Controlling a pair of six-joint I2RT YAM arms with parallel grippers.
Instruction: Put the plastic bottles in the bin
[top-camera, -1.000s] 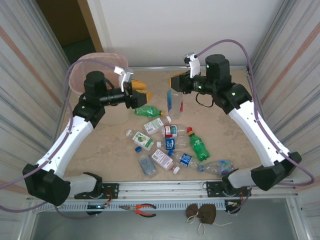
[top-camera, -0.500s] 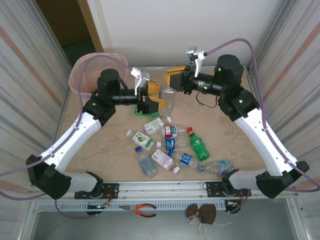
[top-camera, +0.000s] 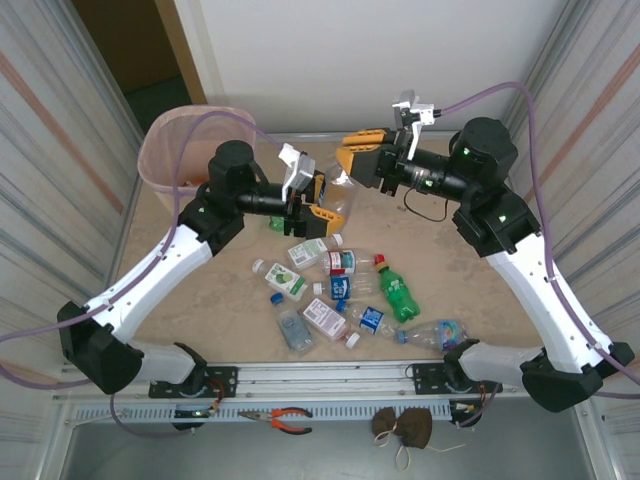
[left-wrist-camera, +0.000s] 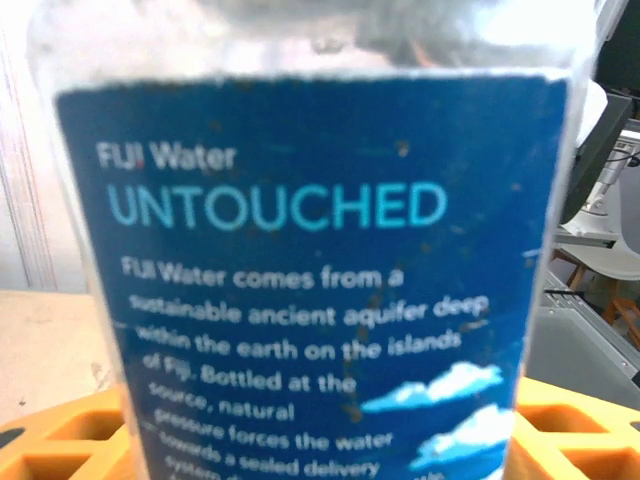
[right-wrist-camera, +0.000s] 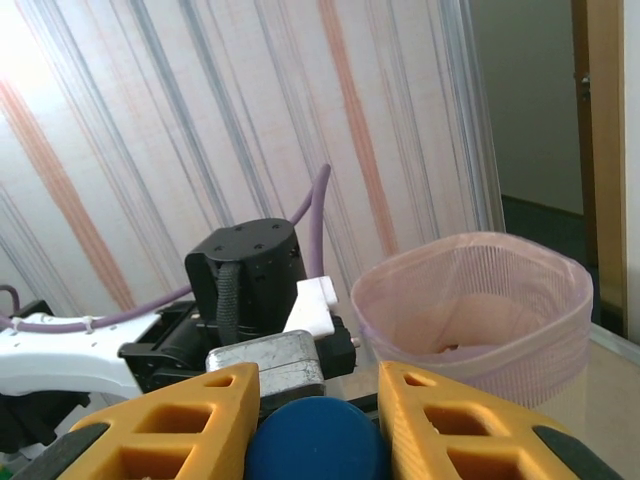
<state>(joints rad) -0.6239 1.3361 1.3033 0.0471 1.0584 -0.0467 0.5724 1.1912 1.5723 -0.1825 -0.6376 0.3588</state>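
The clear plastic bottle with a blue label (top-camera: 338, 198), mid-air at upper centre, is held by its blue cap (right-wrist-camera: 315, 440) in the nearly closed right gripper (top-camera: 360, 163). Its body is flanked by the left gripper (top-camera: 318, 201); whether that one is clamped cannot be told. A firm left hold should be secured before release, then the bottle carried to the pink-lined beige bin (top-camera: 146, 160) at upper left.

We see the bin (top-camera: 160, 170) at the far left corner of the table (top-camera: 440, 260). The bottles (top-camera: 345, 290) lie in a pile in the middle, near the front. Behind the pile, one bottle (top-camera: 342, 200) is up between the left gripper (top-camera: 322, 198) and the right gripper (top-camera: 352, 162). Pliers (top-camera: 285, 417) lie in front of the table.
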